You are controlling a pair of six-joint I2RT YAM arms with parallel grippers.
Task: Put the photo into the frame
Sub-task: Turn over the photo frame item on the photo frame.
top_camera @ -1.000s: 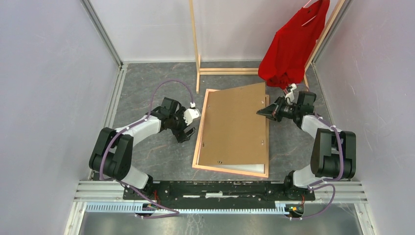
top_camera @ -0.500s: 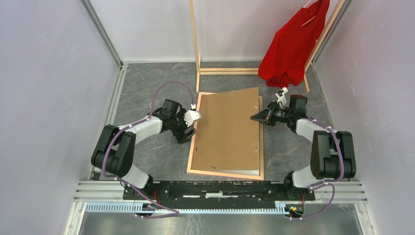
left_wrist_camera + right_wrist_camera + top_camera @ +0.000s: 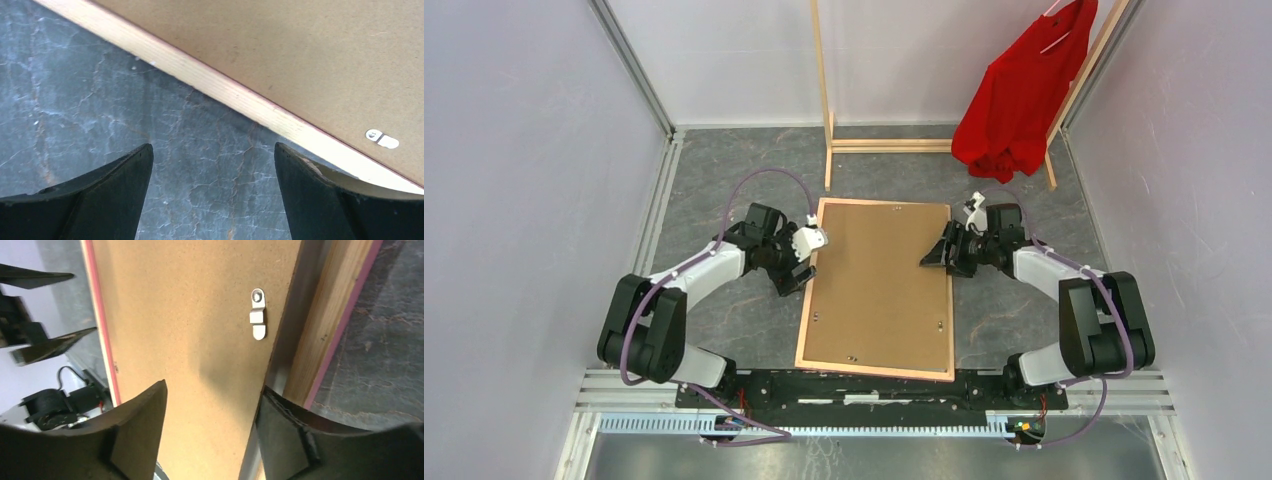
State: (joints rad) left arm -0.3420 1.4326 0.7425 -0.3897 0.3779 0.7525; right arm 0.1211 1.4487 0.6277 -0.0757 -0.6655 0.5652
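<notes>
I'm hovering R gripper over the right edge of the frame, jaws apart, gripping nothing; L gripper likewise beside the left edge. Frame's lying face-down, backing's right edge not yet seated; photo probably underneath, unseen. Next: turning clips shut.

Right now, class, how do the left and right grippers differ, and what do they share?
The left gripper is over the grey table beside the left edge of the frame; the right gripper is over the frame's brown backing by its right edge. The left gripper's jaws look wider apart than the right gripper's. Both are open and hold nothing.
</notes>
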